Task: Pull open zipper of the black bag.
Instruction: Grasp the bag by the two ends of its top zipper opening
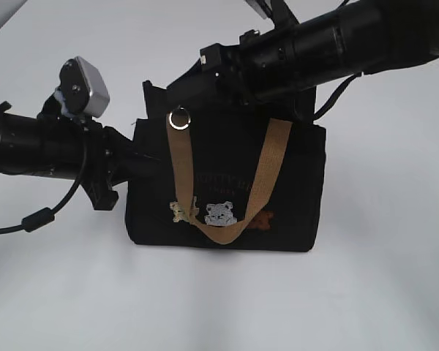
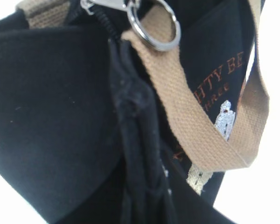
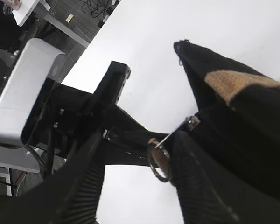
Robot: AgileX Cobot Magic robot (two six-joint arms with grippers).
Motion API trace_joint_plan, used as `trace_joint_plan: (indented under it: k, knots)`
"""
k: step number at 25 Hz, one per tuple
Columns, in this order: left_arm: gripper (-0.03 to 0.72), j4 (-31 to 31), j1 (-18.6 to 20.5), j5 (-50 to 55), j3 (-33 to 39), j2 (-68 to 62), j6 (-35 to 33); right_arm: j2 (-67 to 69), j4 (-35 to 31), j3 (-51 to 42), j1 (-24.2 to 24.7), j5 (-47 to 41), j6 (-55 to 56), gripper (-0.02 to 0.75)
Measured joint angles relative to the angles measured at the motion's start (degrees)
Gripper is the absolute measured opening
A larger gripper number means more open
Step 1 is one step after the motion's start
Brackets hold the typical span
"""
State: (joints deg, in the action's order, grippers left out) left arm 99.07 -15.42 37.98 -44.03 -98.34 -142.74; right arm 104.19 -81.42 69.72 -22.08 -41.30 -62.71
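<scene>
Two hands: right at the bag's top edge, left at its left side.
Right hand (image 3: 135,182): fingers half apart, astride the silver ring (image 3: 159,160); grip on it unclear.
Left hand (image 1: 143,162): nearly closed, pinching the bag's left side.
Zipper (image 2: 99,17): along the top, ring hanging over a tan strap (image 1: 230,191).
Black bag (image 1: 293,197): upright on the white desk (image 1: 380,292).

Open white table (image 1: 380,292) lies in front of and to the right of the black bag (image 1: 293,197). The left arm (image 1: 51,150) blocks the bag's left side, the right arm (image 1: 314,47) crosses over its top, and a tan handle (image 1: 267,172) hangs across the front face.
</scene>
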Motion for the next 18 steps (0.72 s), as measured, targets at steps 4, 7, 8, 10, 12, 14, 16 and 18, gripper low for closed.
trace_joint_plan:
  k: [4, 7, 8, 10, 12, 14, 16, 18]
  knots:
    - [0.060, 0.00, 0.00, 0.00, 0.00, 0.00, 0.00, 0.94, 0.06, 0.05, 0.00, 1.61, 1.79, 0.372]
    - [0.060, 0.00, 0.00, 0.00, 0.00, 0.00, 0.00, 1.53, -0.05, 0.12, -0.06, 2.17, 2.75, 0.372]
    - [0.060, 0.00, 0.00, -0.05, 0.00, -0.05, 0.00, 1.65, -0.05, 0.17, -0.12, 2.28, 2.88, 0.372]
    - [0.060, -0.10, 0.00, -0.17, 0.00, -0.05, 0.00, 2.17, -0.57, 0.23, -0.18, 2.34, 2.90, 0.370]
    - [0.060, -0.17, 0.00, -0.22, 0.00, -0.05, 0.00, 2.68, -1.39, 0.23, -0.18, 2.64, 3.03, 0.358]
    - [0.060, -0.17, 0.00, -0.29, 0.00, -0.05, 0.00, 3.10, -1.77, 0.23, -0.18, 2.78, 3.03, 0.334]
    - [0.060, -0.17, 0.00, -0.29, 0.00, -0.05, 0.00, 3.45, -1.94, 0.23, -0.18, 2.85, 3.03, 0.300]
    - [0.060, -0.22, 0.00, -0.34, 0.00, -0.05, 0.00, 3.74, -2.05, 0.41, -0.18, 2.85, 3.03, 0.277]
